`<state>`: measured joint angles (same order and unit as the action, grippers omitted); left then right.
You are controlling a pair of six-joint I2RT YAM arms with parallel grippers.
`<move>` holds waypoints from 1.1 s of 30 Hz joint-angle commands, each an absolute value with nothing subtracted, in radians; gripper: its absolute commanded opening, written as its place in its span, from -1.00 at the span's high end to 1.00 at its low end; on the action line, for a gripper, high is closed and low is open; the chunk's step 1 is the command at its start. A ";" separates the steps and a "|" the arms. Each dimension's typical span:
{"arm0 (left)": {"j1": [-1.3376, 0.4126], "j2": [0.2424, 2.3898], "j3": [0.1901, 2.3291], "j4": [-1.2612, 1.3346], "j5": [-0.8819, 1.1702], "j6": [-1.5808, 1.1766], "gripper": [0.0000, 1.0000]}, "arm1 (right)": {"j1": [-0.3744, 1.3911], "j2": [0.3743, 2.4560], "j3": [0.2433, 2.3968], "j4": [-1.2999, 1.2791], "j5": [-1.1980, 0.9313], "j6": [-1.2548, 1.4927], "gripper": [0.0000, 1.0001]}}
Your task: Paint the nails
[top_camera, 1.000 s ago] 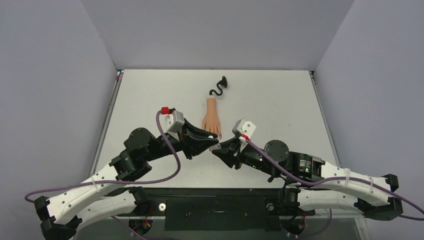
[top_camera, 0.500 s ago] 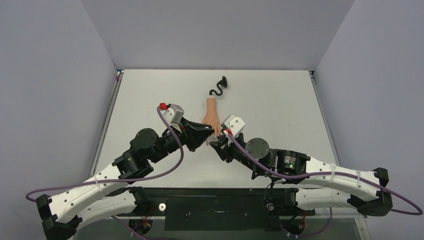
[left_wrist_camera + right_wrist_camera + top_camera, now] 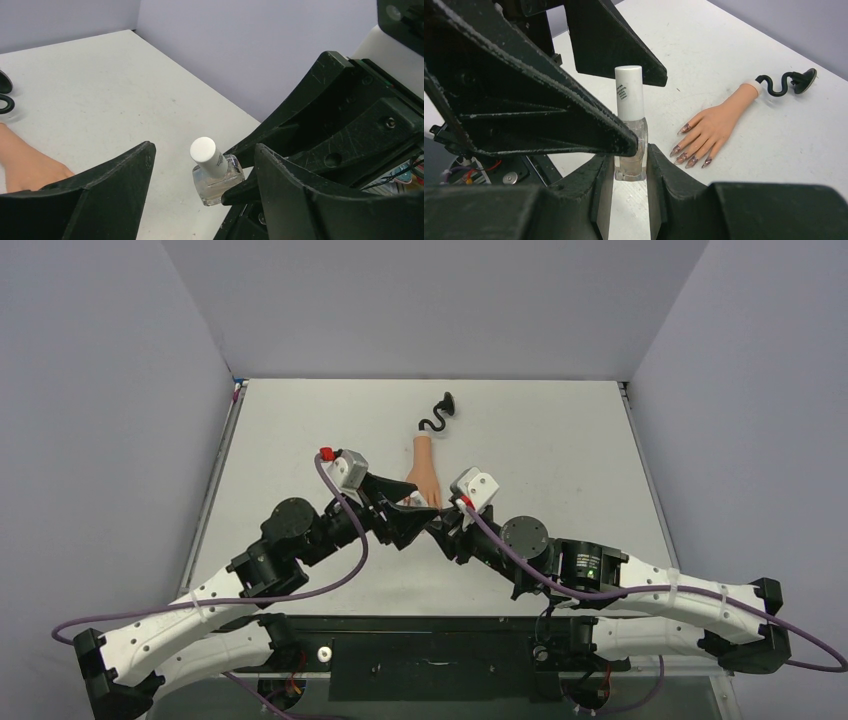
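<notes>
A small clear polish bottle (image 3: 631, 166) with a white cap (image 3: 629, 95) stands upright between the fingers of my right gripper (image 3: 630, 155), which is shut on its glass body. My left gripper (image 3: 204, 150) is open, one finger on each side of the cap (image 3: 205, 154) without touching it. The peach mannequin hand (image 3: 716, 122) lies flat just beyond the bottle. Its dark purplish nails (image 3: 687, 156) point toward me, and its curly black stem (image 3: 781, 84) lies behind. In the top view both grippers (image 3: 418, 518) meet just in front of the mannequin hand (image 3: 423, 472) and hide the nails.
The left gripper's black fingers (image 3: 549, 115) fill the upper left of the right wrist view. The stem's suction foot (image 3: 447, 401) sits mid-table toward the back. Grey walls enclose the white table (image 3: 560, 440) on three sides.
Both arms moved toward the mannequin hand. The left gripper, shut before, has now opened around the bottle's cap. The right gripper stays shut on the bottle.
</notes>
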<state>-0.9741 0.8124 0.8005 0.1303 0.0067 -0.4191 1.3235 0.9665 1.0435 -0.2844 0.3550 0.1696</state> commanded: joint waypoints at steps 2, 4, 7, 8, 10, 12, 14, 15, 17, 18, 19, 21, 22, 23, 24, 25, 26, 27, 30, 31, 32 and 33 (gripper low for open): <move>-0.973 0.790 0.804 0.215 0.076 -0.427 -0.48 | 1.330 0.936 1.067 -0.242 0.364 0.181 1.00; -0.973 0.787 0.819 0.206 0.088 -0.421 -0.54 | 1.330 0.925 1.059 -0.240 0.366 0.186 1.00; -0.971 0.781 0.854 0.172 0.095 -0.409 -0.65 | 1.329 0.899 1.036 -0.232 0.369 0.194 1.00; -0.970 0.777 0.861 0.152 0.104 -0.406 -0.71 | 1.329 0.894 1.028 -0.229 0.370 0.196 1.00; -0.967 0.771 0.890 0.120 0.130 -0.398 -0.80 | 1.330 0.877 1.015 -0.224 0.369 0.199 1.00; -0.962 0.763 0.922 0.078 0.168 -0.378 -0.85 | 1.329 0.863 1.005 -0.226 0.362 0.199 1.00; -0.955 0.753 0.959 0.032 0.207 -0.354 -0.88 | 1.329 0.848 0.999 -0.231 0.335 0.199 1.00; -0.949 0.749 0.966 0.017 0.231 -0.345 -0.89 | 1.330 0.837 0.997 -0.235 0.321 0.197 1.00; -0.930 0.739 0.987 -0.033 0.291 -0.323 -0.78 | 1.330 0.814 0.992 -0.244 0.273 0.191 1.00; -0.922 0.735 1.004 -0.065 0.317 -0.307 -0.70 | 1.330 0.805 0.985 -0.248 0.236 0.187 1.00; -0.905 0.732 1.011 -0.089 0.374 -0.300 -0.69 | 1.330 0.787 0.981 -0.250 0.214 0.183 1.00; -0.872 0.724 1.031 -0.114 0.470 -0.274 -0.68 | 1.330 0.755 0.968 -0.255 0.120 0.166 1.00; -0.861 0.724 1.048 -0.127 0.493 -0.255 -0.69 | 1.329 0.731 0.958 -0.256 0.095 0.162 1.00; -0.842 0.728 1.061 -0.167 0.534 -0.235 -0.70 | 1.330 0.717 0.953 -0.256 0.051 0.154 1.00; -0.835 0.733 1.091 -0.190 0.553 -0.206 -0.70 | 1.330 0.695 0.941 -0.255 0.033 0.151 1.00; -0.824 0.742 1.106 -0.237 0.584 -0.170 -0.68 | 1.330 0.686 0.934 -0.255 -0.005 0.145 1.00; -0.822 0.746 1.133 -0.257 0.602 -0.152 -0.65 | 1.329 0.671 0.932 -0.256 -0.025 0.143 1.00; -0.817 0.756 1.154 -0.288 0.646 -0.119 -0.61 | 1.329 0.665 0.928 -0.258 -0.060 0.139 1.00; -0.816 0.773 1.186 -0.327 0.766 -0.070 -0.56 | 1.328 0.645 0.929 -0.268 -0.122 0.133 1.00; -0.816 0.780 1.197 -0.339 0.783 -0.053 -0.54 | 1.327 0.644 0.934 -0.278 -0.148 0.130 1.00; -0.816 0.784 1.201 -0.346 0.811 -0.048 -0.52 | 1.328 0.646 0.937 -0.283 -0.159 0.130 1.00; -0.816 0.790 1.210 -0.349 0.823 -0.038 -0.48 | 1.328 0.649 0.942 -0.292 -0.180 0.126 1.00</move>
<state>-0.8223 0.7708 1.1534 -0.2756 0.6594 -0.1314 1.3235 0.6472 0.9306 -0.2970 -0.0547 0.1482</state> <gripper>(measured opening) 0.766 0.222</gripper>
